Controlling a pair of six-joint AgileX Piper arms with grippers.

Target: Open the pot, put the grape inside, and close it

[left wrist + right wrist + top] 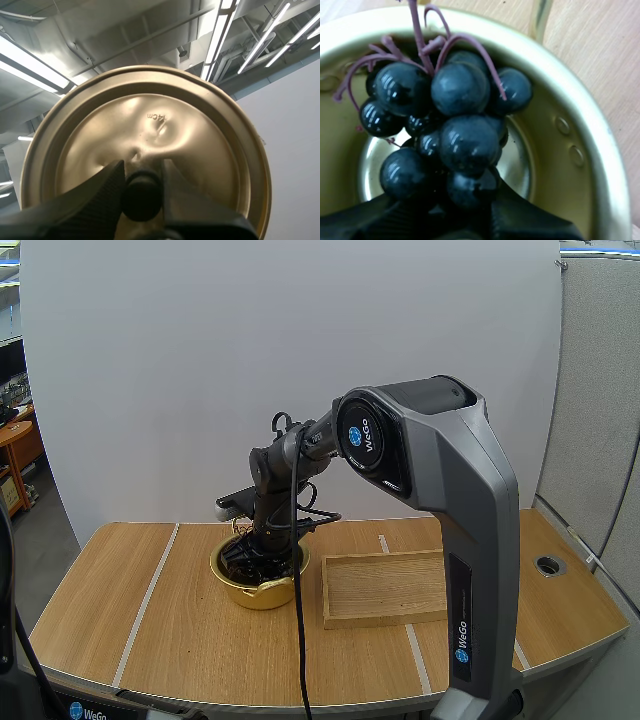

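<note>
Open pot (580, 150); my left claw (142, 171) pinches the lid (200, 135) by its knob (142, 197), right claw (462, 212) holds grapes (455, 120) inside; releasing and closing remain

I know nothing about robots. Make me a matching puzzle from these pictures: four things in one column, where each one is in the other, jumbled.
Things:
1 lid
2 grapes
3 pot
4 wooden tray

Places:
A standing open on the table beside the tray
B pinched by its knob in the left gripper
C lying flat beside the pot
D in the right gripper, inside the pot

Pairs: 1-B, 2-D, 3-A, 4-C
</note>
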